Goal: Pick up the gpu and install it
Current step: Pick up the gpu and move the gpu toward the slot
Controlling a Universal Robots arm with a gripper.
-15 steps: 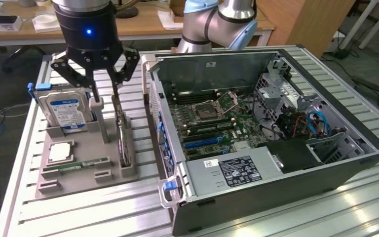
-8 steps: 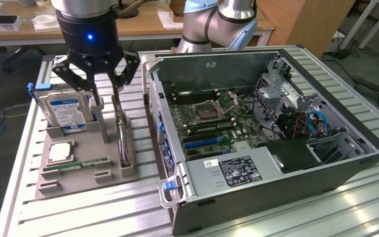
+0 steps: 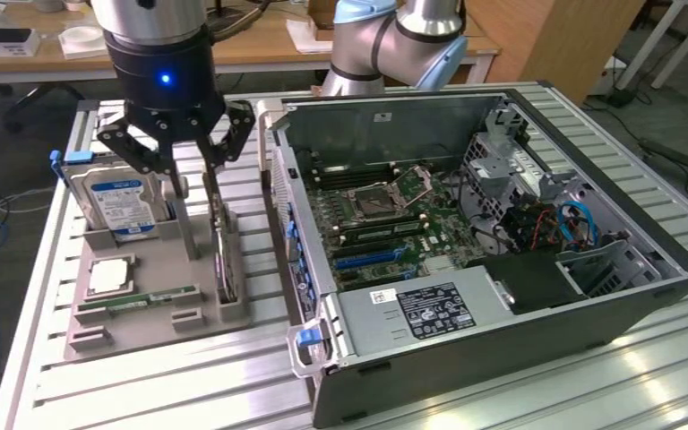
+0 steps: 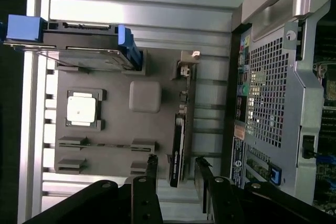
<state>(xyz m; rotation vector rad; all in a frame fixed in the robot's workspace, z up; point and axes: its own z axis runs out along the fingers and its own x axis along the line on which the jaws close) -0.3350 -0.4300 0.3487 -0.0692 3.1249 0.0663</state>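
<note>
Hovering over the upright gpu (image 3: 221, 242), gripper (image 3: 193, 170) part open, empty; wrist view: gpu edge-on between its fingers (image 4: 152, 174).

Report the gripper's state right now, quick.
Gripper: open, holding nothing. Its fingers stand on either side of the gpu, which sits on edge in the grey tray, with a gap on each side.

Black tool (image 3: 189, 168), grey tray (image 3: 141, 309), blue-labelled hard drive (image 3: 123, 204)
</note>
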